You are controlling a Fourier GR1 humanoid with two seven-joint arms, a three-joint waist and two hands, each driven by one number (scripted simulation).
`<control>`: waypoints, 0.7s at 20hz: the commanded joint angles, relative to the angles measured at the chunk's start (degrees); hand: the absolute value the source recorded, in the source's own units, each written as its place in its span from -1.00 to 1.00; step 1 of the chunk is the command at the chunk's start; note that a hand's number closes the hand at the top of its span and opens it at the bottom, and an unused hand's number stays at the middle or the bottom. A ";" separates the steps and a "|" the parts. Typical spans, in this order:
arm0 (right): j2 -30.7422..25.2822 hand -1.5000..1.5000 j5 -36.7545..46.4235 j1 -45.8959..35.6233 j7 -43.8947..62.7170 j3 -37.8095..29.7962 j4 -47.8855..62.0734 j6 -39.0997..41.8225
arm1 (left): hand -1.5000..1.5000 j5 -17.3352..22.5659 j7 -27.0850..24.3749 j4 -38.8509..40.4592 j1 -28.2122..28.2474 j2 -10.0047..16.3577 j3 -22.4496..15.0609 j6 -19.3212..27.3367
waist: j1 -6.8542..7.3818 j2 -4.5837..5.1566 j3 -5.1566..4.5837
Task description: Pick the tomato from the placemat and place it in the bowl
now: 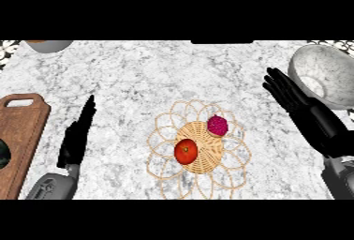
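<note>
The right hand (310,116) is extended beside the bowl (333,64), fingers (280,85) straight and apart — the left hand (76,138) is held straight-fingered, edge-on

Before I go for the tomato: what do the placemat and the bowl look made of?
The placemat looks like woven wicker or rattan, tan and matte: tight weave in the middle, open loops round the edge with the counter showing through. The bowl seems stone or speckled ceramic, grey-white and mottled like the counter, with a dull finish; which of the two I cannot tell.
</note>
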 commanded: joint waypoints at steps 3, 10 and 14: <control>5.23 1.00 -7.92 -5.28 -4.03 4.69 6.90 14.32 | 0.00 -1.16 -0.55 -3.74 -6.07 1.70 1.23 0.03 | 5.35 0.93 1.50; 12.17 -1.00 -3.67 -11.70 -18.23 1.63 28.68 17.78 | 0.00 -1.21 3.46 -6.78 -11.38 2.76 1.68 -0.74 | 7.06 1.82 1.65; 6.20 -1.00 -0.78 -15.11 -30.30 1.48 31.28 34.25 | 0.00 -1.40 6.19 -8.62 -11.89 3.63 1.98 -0.66 | 6.13 1.21 1.64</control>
